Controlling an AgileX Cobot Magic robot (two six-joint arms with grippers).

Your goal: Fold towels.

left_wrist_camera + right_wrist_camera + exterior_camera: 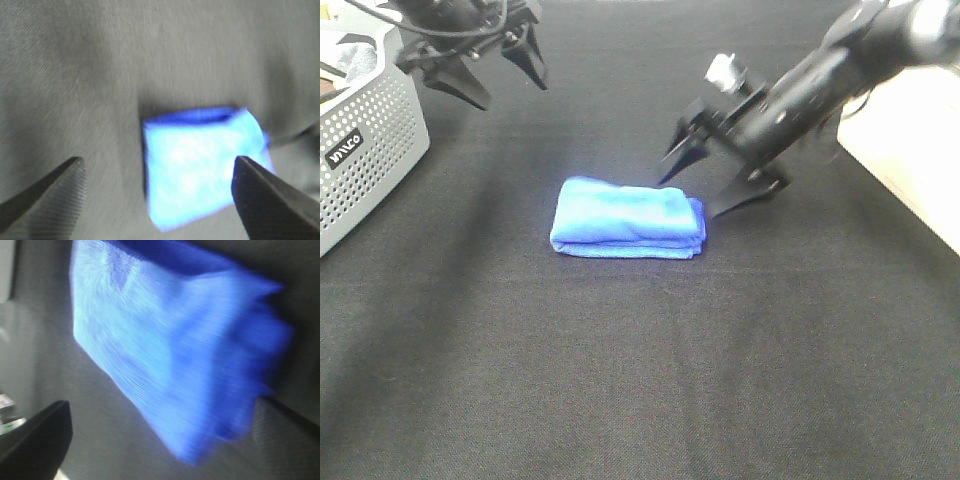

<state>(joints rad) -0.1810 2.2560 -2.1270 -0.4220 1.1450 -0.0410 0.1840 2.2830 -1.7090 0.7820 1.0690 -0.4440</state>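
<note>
A blue towel point(628, 217), folded into a small thick stack, lies in the middle of the black table point(640, 380). The right gripper point(705, 185) hangs just beside the towel's right end with its two fingers spread apart and nothing between them, and the left gripper point(485, 72) is up at the far left, well away from the towel, also spread apart and holding nothing. A grey basket point(365, 150) full of little holes sits at the left edge, and a small black label point(344, 148) on it has white letters too small to read for sure.
</note>
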